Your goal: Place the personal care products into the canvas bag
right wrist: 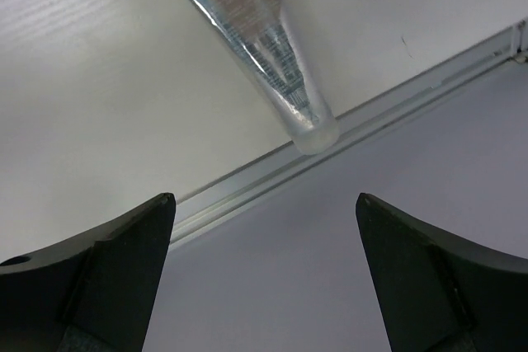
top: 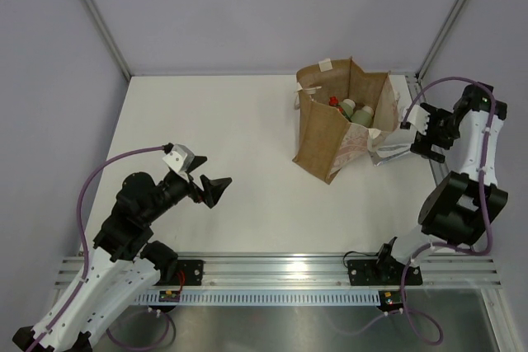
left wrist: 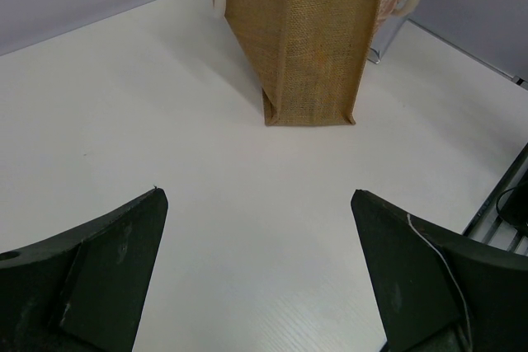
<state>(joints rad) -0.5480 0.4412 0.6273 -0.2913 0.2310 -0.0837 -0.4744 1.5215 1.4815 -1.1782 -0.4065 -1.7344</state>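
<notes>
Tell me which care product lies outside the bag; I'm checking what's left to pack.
The silver tube, lying on the table beside the canvas bag; the bottles are inside it.

Two robot arms, seen from overhead. At lower left, the left arm (top: 107,286): white shell segments near the base, bulky black joints further up, a small grey camera block (top: 183,157) at the wrist, then the black left gripper (top: 216,190) with pointed fingers. At right, the right arm (top: 462,195): same white shells and rounded black joints, ending in the black right gripper (top: 415,136). A purple cable (top: 99,179) looped along each arm. Black base plates (top: 375,272) near the bottom edge. Close up, matte black wedge-shaped fingers (left wrist: 91,278), faintly scuffed, with a thin pale wire (left wrist: 437,257) along one.
</notes>
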